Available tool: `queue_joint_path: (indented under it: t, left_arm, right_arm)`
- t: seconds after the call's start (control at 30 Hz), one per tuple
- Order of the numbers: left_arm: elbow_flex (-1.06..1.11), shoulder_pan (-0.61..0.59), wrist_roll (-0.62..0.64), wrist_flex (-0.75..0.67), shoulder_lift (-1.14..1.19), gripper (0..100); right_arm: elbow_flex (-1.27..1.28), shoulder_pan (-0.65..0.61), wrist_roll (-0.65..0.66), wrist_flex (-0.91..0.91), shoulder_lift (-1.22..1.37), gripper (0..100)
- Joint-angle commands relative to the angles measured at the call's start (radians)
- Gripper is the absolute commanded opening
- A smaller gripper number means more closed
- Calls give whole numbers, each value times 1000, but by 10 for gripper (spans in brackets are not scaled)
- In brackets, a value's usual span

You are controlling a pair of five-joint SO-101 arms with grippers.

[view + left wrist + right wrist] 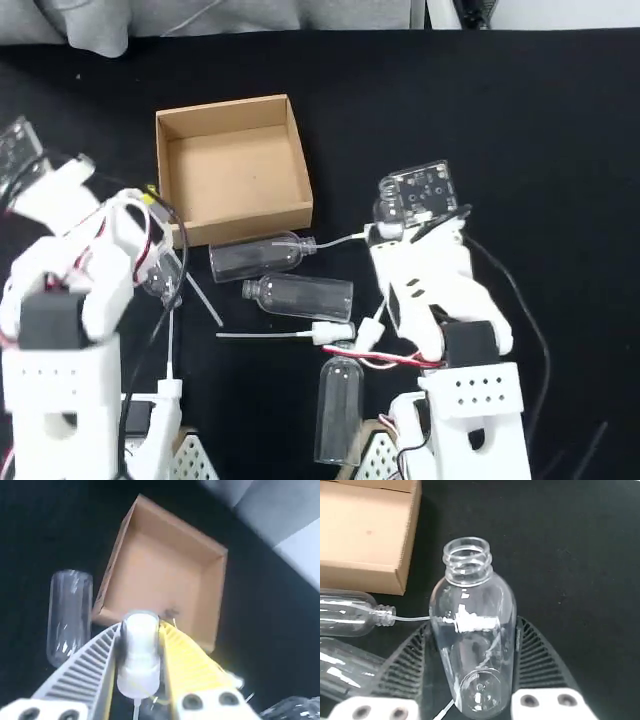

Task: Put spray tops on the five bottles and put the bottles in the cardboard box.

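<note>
Two arms, each gripping a part.
Left gripper [141, 630] clamps a spray top [140, 662] near the box [112, 575]; right gripper [471, 627] clasps an uncapped bottle [470, 590].

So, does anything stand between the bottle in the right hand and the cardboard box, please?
Nothing visible does: bare black tabletop separates the clear plastic bottle in the right hand from the brown cardboard box.

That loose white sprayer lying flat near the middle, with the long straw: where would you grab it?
Grip the loose sprayer by its chunky white head, coming straight down from above and closing across its short width. It lies flat on the table, and its straw looks too thin and bendy to pinch.
</note>
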Motion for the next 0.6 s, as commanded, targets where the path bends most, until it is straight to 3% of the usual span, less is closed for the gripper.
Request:
queue_joint_path:
  t: [0.0,0.4,0.57]
  left_arm:
    - [108,-15,8,-149,-180,29]
    - [183,-12,8,-193,-272,29]
    - [176,-15,52,-193,-272,29]
  right_arm:
    - [-7,-32,-9,-32,-18,92]
    - [-18,-34,-8,-32,-18,92]
    - [-25,-103,-8,-25,-18,92]
